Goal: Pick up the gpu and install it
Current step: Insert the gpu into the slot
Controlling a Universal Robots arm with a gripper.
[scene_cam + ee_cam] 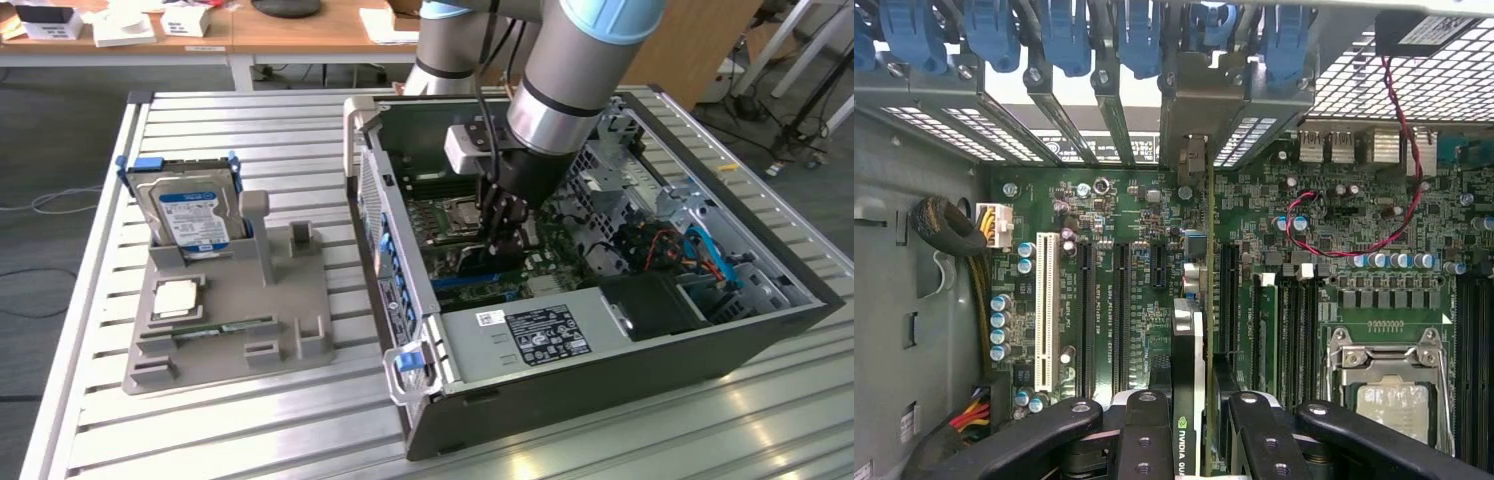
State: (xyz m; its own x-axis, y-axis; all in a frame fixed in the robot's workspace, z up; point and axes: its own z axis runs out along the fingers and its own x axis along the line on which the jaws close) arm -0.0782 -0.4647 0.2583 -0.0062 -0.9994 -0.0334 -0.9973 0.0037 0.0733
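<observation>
Wrist view looks straight down into the open computer case, where the gripper [1199, 425] is partly closed on the gpu [1187, 380]. The card is seen edge-on. Its dark body is clamped between the black fingers [1144, 430], one on each face, and a printed logo shows just at the grip. From the gripper the card runs out over the green motherboard [1254, 200], and its thin edge lines up with the long black slots that lie on either side of it. Its far end reaches the rear wall of the case, under a row of blue latches [1064, 35]. I cannot tell whether the lower edge is seated in a slot. A white slot [1046, 310] lies off to one side of the held card, and the metal-framed CPU socket [1389, 385] lies to the other side, with a red wire [1354, 235] looping beyond it.

In the exterior view the arm [574, 70] comes down from above into the computer case [601, 390], which lies on its side on the slatted metal surface [240, 420]. The gripper [505, 235] hangs low over the motherboard [447, 215], near the middle of the case. The labelled power supply [534, 335] sits just beside it, toward the near wall. Well apart from the gripper, toward the exterior view's left, a grey fixture [267, 300] holds a blue-labelled hard drive [194, 215] standing upright.
</observation>
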